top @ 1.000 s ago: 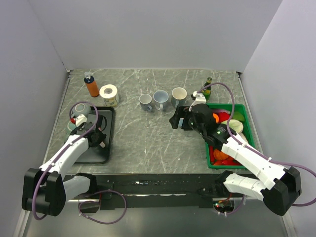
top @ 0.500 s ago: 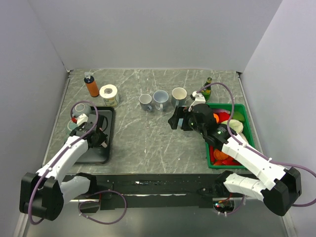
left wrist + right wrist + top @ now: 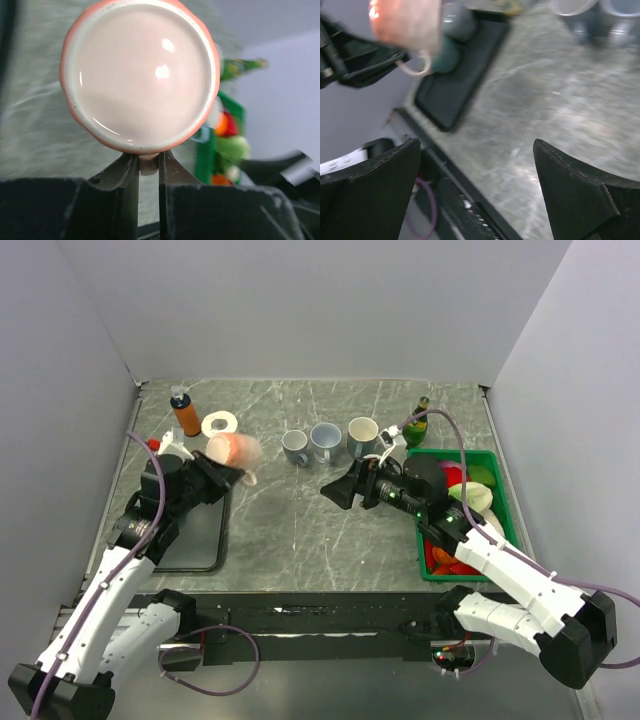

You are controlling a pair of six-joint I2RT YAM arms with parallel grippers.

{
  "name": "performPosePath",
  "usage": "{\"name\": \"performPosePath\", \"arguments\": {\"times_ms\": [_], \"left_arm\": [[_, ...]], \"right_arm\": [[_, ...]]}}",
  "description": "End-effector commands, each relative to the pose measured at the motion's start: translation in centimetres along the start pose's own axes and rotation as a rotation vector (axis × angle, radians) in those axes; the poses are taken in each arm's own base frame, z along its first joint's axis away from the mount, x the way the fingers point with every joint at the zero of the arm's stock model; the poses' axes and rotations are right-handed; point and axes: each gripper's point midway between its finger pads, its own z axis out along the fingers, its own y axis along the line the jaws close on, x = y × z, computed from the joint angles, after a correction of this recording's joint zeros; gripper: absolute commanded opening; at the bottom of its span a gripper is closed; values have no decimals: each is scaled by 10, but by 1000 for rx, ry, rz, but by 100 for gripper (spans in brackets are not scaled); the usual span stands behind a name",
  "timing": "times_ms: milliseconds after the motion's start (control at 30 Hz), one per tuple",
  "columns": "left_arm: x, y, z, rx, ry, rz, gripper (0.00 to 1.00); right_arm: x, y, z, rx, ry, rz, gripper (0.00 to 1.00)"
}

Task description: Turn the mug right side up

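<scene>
**While pinched by its handle [image 3: 148, 165], mug [image 3: 232, 450] up off the desk [image 3: 300, 530], ready for turning**

Seen from above: blurred and tipped, hanging in the air over the far end of the black tray [image 3: 195, 540]. Clamped at the handle by the left end effector [image 3: 235, 477], presumably for rolling upright with the wrist. Right end effector [image 3: 335, 495] spread wide and empty over the middle of the desk, well apart from the mug. Crowding on the far side: tape roll [image 3: 220, 424] and orange bottle [image 3: 186, 412] just behind, three upright mugs [image 3: 325, 440] off to the right.

Seen from the left wrist: fingers [image 3: 131, 175] shut narrow on the handle, with the mug's round pale face square to the lens. Mouth or base, hard to tell.

Seen from the right wrist: jaws wide with nothing between. Mug smeared at the upper left, its handle loop hanging below. Two dark mugs [image 3: 451, 40] on the tray beneath, best avoided at set-down.
</scene>
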Motion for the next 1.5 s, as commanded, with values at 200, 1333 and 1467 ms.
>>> {"name": "performPosePath", "arguments": {"times_ms": [200,1333,1467], "left_arm": [[-27,-183,-96,945,-82,103,1],[24,-224,-113,1137,-52,129,1],[25,-222,-111,1126,-49,127,1]], "right_arm": [[-47,119,-22,-608,-123,226,99],[-84,167,-37,-842,-215,324,16],[-84,166,-36,-832,-208,327,0]]}}
